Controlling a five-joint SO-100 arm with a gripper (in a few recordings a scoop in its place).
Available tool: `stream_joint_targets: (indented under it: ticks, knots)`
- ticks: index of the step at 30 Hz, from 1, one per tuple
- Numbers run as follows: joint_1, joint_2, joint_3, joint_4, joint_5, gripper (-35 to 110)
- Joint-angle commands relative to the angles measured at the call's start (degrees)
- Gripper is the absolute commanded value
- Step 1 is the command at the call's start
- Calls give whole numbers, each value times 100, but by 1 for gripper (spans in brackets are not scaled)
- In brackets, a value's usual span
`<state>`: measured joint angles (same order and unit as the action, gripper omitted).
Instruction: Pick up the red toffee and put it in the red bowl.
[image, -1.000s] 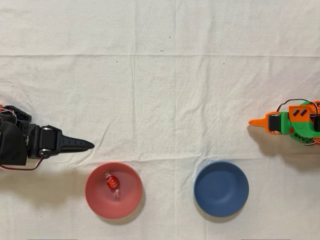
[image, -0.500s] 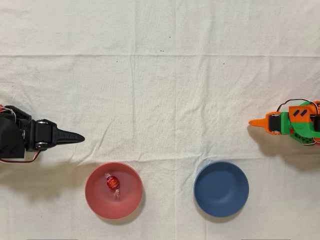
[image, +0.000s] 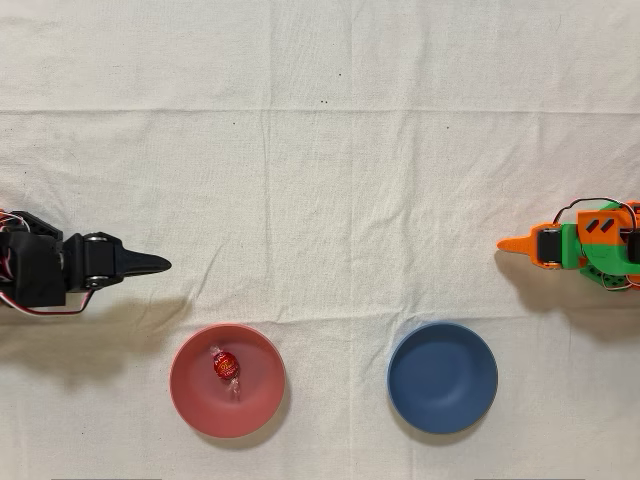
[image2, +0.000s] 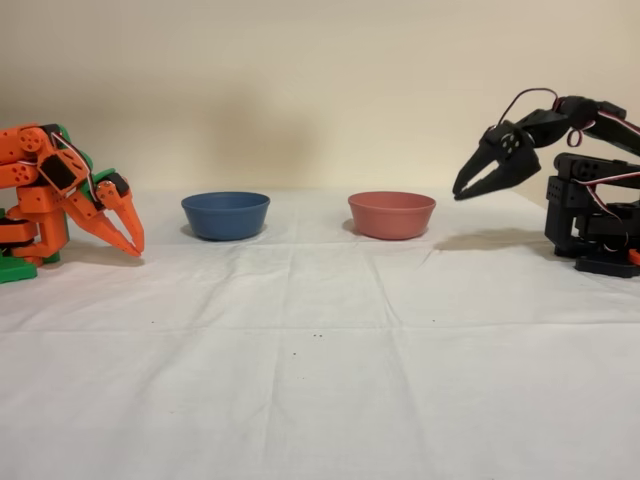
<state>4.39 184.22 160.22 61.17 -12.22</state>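
Note:
The red toffee (image: 224, 367) lies inside the red bowl (image: 256, 404), a little left of its middle, in the overhead view. In the fixed view the red bowl (image2: 391, 215) hides the toffee behind its wall. My black gripper (image: 160, 264) hovers up and to the left of the bowl in the overhead view, well apart from it. Seen from the side, the gripper (image2: 475, 190) hangs above the cloth to the right of the bowl, its jaws slightly parted, and it holds nothing.
A blue bowl (image: 442, 377) of the same size sits to the right of the red one in the overhead view. The idle orange arm (image: 575, 245) stands at the right edge. A white cloth (image: 330, 180) covers the table.
My gripper has drawn back to the left and slightly up in the overhead view, away from the red bowl. The toffee has stayed in the bowl.

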Motion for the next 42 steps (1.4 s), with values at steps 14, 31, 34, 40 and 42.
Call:
stream_joint_targets:
  ticks: [14, 31, 34, 40, 42]
  knots:
    - [0, 9, 1529, -1512, 782, 0]
    - [-325, -729, 1538, -1617, 650, 1]
    - [-316, -404, 1538, -1362, 659, 1]
    - [-316, 9, 1529, -1046, 686, 1]
    - [-316, 9, 1529, -1046, 686, 1]
